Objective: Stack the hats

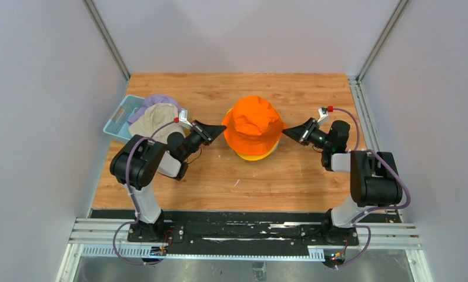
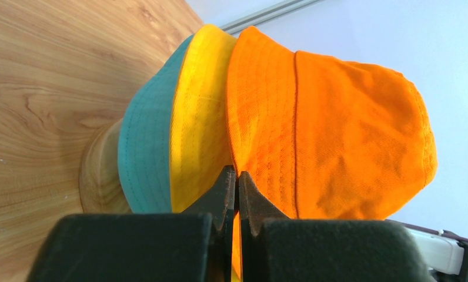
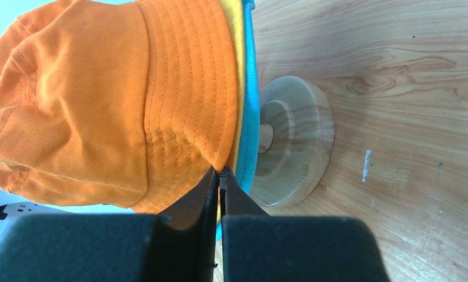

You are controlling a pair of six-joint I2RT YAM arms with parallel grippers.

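While the left fingers are pressing together on the brim of the orange hat, with a sliver of orange cloth showing between them, the right fingers are squeezing shut on the opposite edge of the same brim, apparently nipping it too. That hat is sitting on top of the yellow hat and the teal hat, all three draping over the wooden stand at the middle of the counter. Off to the left, the beige hat and the lavender hat are waiting in the basket. Trouble is most likely lurking in an uneven tug: one side pulling harder could be leaving the crown crooked, dragging the lower brims askew, or tipping the stand.
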